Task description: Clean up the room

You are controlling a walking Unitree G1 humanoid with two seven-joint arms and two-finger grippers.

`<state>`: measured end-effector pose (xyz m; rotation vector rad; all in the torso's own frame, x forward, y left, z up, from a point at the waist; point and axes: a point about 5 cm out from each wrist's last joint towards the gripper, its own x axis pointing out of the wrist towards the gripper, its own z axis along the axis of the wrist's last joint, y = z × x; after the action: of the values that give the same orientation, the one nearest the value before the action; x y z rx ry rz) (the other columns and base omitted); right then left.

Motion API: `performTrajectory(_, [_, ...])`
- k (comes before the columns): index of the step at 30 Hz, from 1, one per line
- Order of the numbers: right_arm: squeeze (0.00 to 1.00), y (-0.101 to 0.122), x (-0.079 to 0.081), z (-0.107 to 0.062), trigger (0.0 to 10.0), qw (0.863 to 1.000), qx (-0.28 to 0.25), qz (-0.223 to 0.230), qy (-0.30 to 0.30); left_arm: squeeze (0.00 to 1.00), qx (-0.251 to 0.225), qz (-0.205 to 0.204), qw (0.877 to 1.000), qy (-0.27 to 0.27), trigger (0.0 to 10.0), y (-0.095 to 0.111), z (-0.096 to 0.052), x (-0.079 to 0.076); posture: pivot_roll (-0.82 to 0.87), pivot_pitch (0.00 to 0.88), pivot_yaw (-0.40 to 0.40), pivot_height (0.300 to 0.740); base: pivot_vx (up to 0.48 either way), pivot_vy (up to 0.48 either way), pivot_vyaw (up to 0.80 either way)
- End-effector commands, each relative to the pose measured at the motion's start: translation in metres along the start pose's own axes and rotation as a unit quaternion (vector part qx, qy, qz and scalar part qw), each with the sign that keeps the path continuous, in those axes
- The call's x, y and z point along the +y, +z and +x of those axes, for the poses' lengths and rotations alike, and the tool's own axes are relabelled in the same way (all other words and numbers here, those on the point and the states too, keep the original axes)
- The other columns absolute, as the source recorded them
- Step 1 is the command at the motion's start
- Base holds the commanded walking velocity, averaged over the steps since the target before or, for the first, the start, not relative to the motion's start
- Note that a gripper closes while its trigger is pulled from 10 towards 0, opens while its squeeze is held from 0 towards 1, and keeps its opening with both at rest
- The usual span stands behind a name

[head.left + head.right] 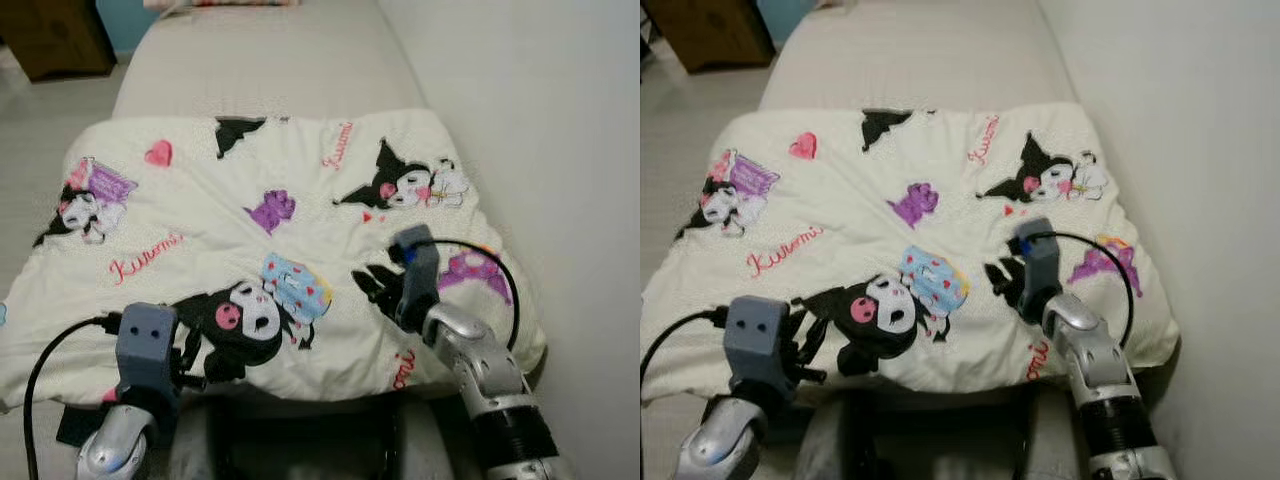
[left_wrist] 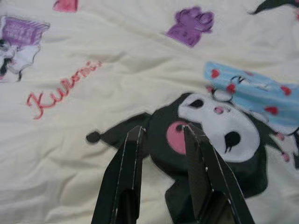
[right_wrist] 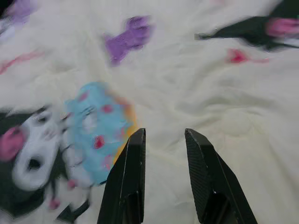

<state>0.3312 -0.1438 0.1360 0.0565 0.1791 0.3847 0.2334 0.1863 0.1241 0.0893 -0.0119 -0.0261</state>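
Where the head views look down, one long beige bed [image 1: 270,60] runs from the lower edge up to the top of the frame, with a white wall [image 1: 540,120] filling the right side. Over the near half of the bed lies one cream Kuromi blanket [image 1: 200,200], spread flat with shallow creases and reaching from the left edge almost to the wall. Its print can be counted: three black-hooded cartoon figures, one at the left edge, one at lower centre beside a pale blue patch with red hearts, and one at upper right; three red script words; one pink heart at upper left; one purple shape at centre. A brown wooden cabinet [image 1: 55,35] stands in the upper left corner on the pale floor.

Two silver arms rise from the bottom of the frame. The left claw [image 2: 161,133] hovers low at the lower left, over the black hood of the central figure, its two black fingers spread with a clear gap and gripping nothing. The right claw [image 3: 163,135] hangs at right of centre, above plain cream cloth just beside the blue patch, its fingers likewise parted and empty; that wrist picture is blurred.
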Motion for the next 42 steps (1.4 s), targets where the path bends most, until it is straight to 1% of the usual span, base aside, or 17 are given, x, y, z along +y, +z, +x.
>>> performTrajectory(1, [0.00, -0.006, 0.000, -0.003, 10.0, 1.000, 0.000, 0.019, -0.016, 0.00, 0.020, 0.005, 1.000, 0.015, 10.0, -0.009, -0.003, 0.003, -0.02, 0.126, 0.008, 0.576, 0.000, 0.000, 0.00])
performTrajectory(3, [0.00, -0.026, -0.001, -0.011, 10.0, 0.996, -0.003, 0.047, -0.078, 0.00, 0.029, 0.009, 0.999, 0.038, 10.0, -0.015, 0.007, 0.000, -0.02, 0.097, 0.019, 0.576, 0.000, 0.000, 0.00])
performTrajectory(4, [0.00, -0.026, -0.001, -0.011, 10.0, 0.996, -0.003, 0.047, -0.078, 0.00, 0.029, 0.009, 0.999, 0.038, 10.0, -0.015, 0.007, 0.000, -0.02, 0.097, 0.019, 0.576, 0.000, 0.000, 0.00])
performTrajectory(5, [0.00, -0.038, 0.001, -0.014, 10.0, 0.994, -0.001, 0.051, -0.099, 0.00, 0.031, 0.006, 0.999, 0.041, 10.0, -0.018, 0.013, -0.003, -0.03, 0.090, 0.028, 0.576, 0.000, 0.000, 0.00])
performTrajectory(6, [0.00, -0.038, 0.001, -0.014, 10.0, 0.994, -0.001, 0.051, -0.099, 0.00, 0.031, 0.006, 0.999, 0.041, 10.0, -0.018, 0.013, -0.003, -0.03, 0.090, 0.028, 0.576, 0.000, 0.000, 0.00])
performTrajectory(7, [0.00, -0.048, 0.003, -0.017, 10.0, 0.992, 0.001, 0.040, -0.117, 0.00, 0.031, 0.006, 0.998, 0.046, 10.0, -0.020, 0.018, -0.005, -0.03, 0.084, 0.040, 0.576, 0.000, 0.000, 0.00])
performTrajectory(8, [0.00, -0.048, 0.003, -0.017, 10.0, 0.992, 0.001, 0.040, -0.117, 0.00, 0.031, 0.006, 0.998, 0.046, 10.0, -0.020, 0.018, -0.005, -0.03, 0.084, 0.040, 0.576, 0.000, 0.000, 0.00])
performTrajectory(9, [0.00, -0.058, 0.005, -0.018, 10.0, 0.991, 0.005, 0.034, -0.131, 0.00, 0.031, 0.009, 0.999, 0.044, 10.0, -0.021, 0.023, -0.009, -0.04, 0.076, 0.053, 0.576, 0.000, 0.000, 0.00])
performTrajectory(10, [0.00, -0.065, 0.007, -0.017, 10.0, 0.991, 0.009, 0.038, -0.128, 0.00, 0.028, 0.012, 0.999, 0.041, 10.0, -0.021, 0.027, -0.012, -0.04, 0.072, 0.057, 0.576, 0.000, 0.000, 0.00])
performTrajectory(14, [0.00, -0.069, 0.009, -0.017, 10.0, 0.991, 0.014, 0.039, -0.128, 0.00, 0.028, 0.015, 0.999, 0.039, 10.0, -0.022, 0.030, -0.014, -0.04, 0.072, 0.054, 0.576, 0.000, 0.000, 0.00])
performTrajectory(17, [0.00, -0.074, 0.014, -0.016, 10.0, 0.991, 0.017, 0.046, -0.123, 0.00, 0.022, 0.025, 0.999, 0.028, 10.0, -0.023, 0.032, -0.017, -0.05, 0.048, 0.039, 0.581, 0.000, 0.000, 0.00])
performTrajectory(21, [0.00, -0.080, 0.018, -0.016, 10.0, 0.990, 0.019, 0.051, -0.128, 0.00, 0.024, 0.034, 0.999, 0.014, 10.0, -0.036, 0.030, -0.015, -0.06, 0.032, 0.019, 0.596, 0.000, 0.000, 0.00])
performTrajectory(23, [0.00, -0.086, 0.020, -0.015, 10.0, 0.991, 0.029, 0.041, -0.123, 0.00, 0.040, 0.028, 0.998, 0.026, 10.0, -0.046, 0.030, -0.013, -0.06, 0.025, 0.013, 0.606, 0.000, 0.000, 0.00])
performTrajectory(25, [0.00, -0.088, 0.023, -0.014, 10.0, 0.992, 0.031, 0.030, -0.115, 0.00, 0.051, 0.028, 0.998, 0.032, 10.0, -0.051, 0.030, -0.014, -0.06, 0.023, 0.014, 0.616, 0.000, 0.000, 0.00])
performTrajectory(30, [0.00, -0.088, 0.024, -0.011, 10.0, 0.993, 0.025, 0.023, -0.113, 0.00, 0.051, 0.031, 0.998, 0.032, 10.0, -0.053, 0.029, -0.016, -0.06, 0.021, 0.027, 0.631, 0.000, 0.000, 0.00])
performTrajectory(34, [0.00, -0.088, 0.023, -0.009, 10.0, 0.992, 0.021, 0.026, -0.118, 0.00, 0.041, 0.037, 0.998, 0.036, 10.0, -0.054, 0.025, -0.017, -0.05, 0.013, 0.029, 0.651, 0.000, 0.000, 0.00])
performTrajectory(42, [0.00, -0.086, 0.021, -0.008, 10.0, 0.993, 0.015, 0.024, -0.116, 0.00, 0.031, 0.042, 0.998, 0.031, 10.0, -0.056, 0.021, -0.019, -0.05, 0.000, 0.029, 0.671, 0.000, 0.000, 0.00])
